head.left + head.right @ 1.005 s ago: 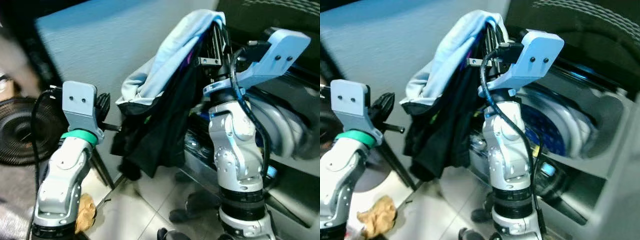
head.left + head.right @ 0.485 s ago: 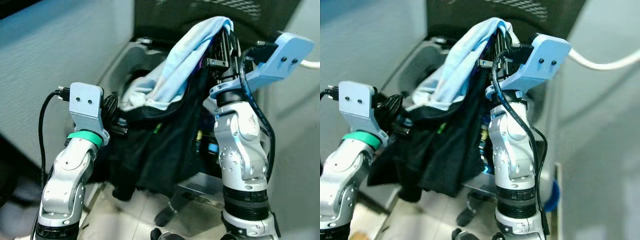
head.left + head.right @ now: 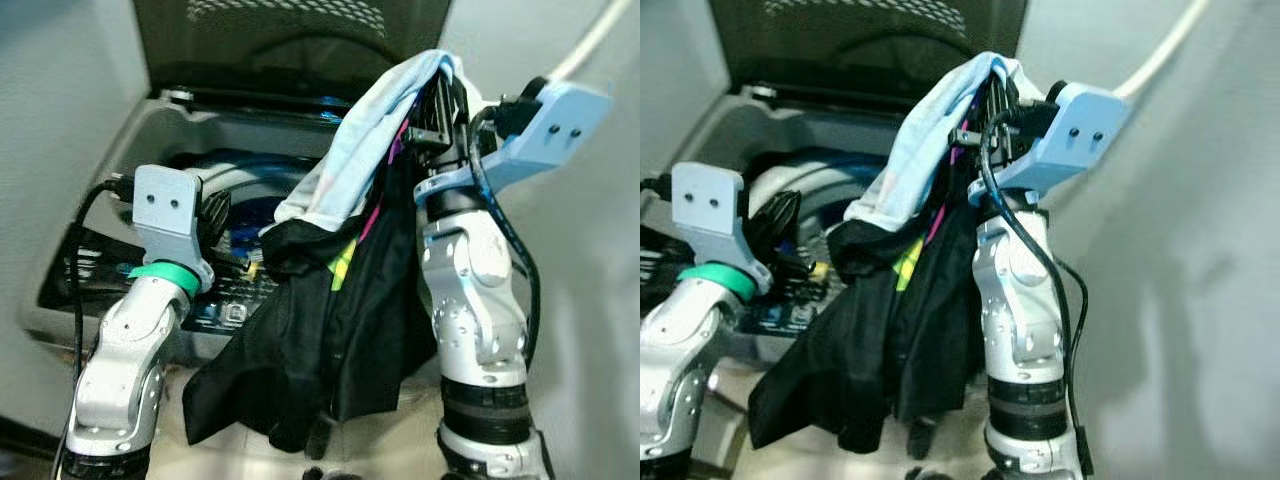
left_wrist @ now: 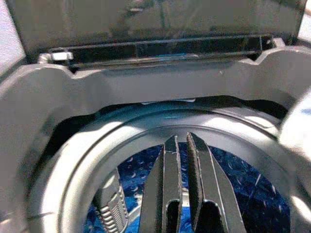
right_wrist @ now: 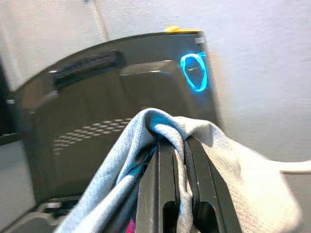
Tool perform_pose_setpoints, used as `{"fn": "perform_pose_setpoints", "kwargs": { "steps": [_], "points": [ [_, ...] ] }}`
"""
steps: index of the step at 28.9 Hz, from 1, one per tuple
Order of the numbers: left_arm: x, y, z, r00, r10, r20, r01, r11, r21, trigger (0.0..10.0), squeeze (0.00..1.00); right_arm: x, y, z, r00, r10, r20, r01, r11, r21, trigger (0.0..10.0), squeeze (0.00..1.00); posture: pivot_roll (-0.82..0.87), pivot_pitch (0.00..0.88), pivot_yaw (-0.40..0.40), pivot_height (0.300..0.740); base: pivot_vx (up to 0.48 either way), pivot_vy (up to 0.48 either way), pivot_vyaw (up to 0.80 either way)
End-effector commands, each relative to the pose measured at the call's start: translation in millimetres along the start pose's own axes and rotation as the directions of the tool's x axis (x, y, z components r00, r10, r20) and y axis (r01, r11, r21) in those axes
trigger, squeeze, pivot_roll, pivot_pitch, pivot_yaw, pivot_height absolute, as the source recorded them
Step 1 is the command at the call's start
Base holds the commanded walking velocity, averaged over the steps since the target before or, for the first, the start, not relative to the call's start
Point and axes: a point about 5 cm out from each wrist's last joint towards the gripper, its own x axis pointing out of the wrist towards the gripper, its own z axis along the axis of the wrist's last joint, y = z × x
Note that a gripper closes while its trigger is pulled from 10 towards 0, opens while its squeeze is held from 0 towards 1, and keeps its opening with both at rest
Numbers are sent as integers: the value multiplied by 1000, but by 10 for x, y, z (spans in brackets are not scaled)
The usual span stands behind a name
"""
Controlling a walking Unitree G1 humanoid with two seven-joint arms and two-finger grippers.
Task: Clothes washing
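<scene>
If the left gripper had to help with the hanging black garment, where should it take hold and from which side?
Probably the black garment's loose lower hem, reached from the robot's left: it hangs free there, nearest the left gripper, while the top is pinched with the light blue cloth in the right gripper.

Hanging clothes [image 3: 330,330] hide much of the washing machine's [image 3: 150,120] front.
</scene>
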Motion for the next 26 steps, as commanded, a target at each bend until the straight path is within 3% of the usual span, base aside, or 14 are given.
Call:
{"fn": "perform_pose_setpoints", "kwargs": {
  "steps": [1, 9, 24, 26],
  "points": [
    [-6, -21, -2, 1000, -7, -1, 7, 1000, -2, 10000, 0, -6, -13, 0, 1000, -13, 0, 13, 1000, -2, 10000, 0, 85, 36, 29, 740, 0, 0, -788],
    [-4, -25, -1, 1000, -6, 0, 6, 1000, -9, 10000, 0, -8, -36, -29, 1000, -28, -10, 28, 999, -19, 10000, 0, 85, 37, 29, 740, 0, 145, -745],
    [-6, -29, 0, 1000, -9, -2, 9, 1000, -6, 10000, 0, -30, -48, -83, 999, -32, -32, 31, 999, -45, 10000, 0, 85, 47, 32, 740, 0, 480, 0],
    [-7, -31, 1, 1000, -10, -1, 10, 1000, -2, 10000, 0, -31, -48, -84, 999, -32, -32, 31, 999, -45, 10000, 0, 85, 47, 32, 740, 0, 0, 0]
  ]
}}
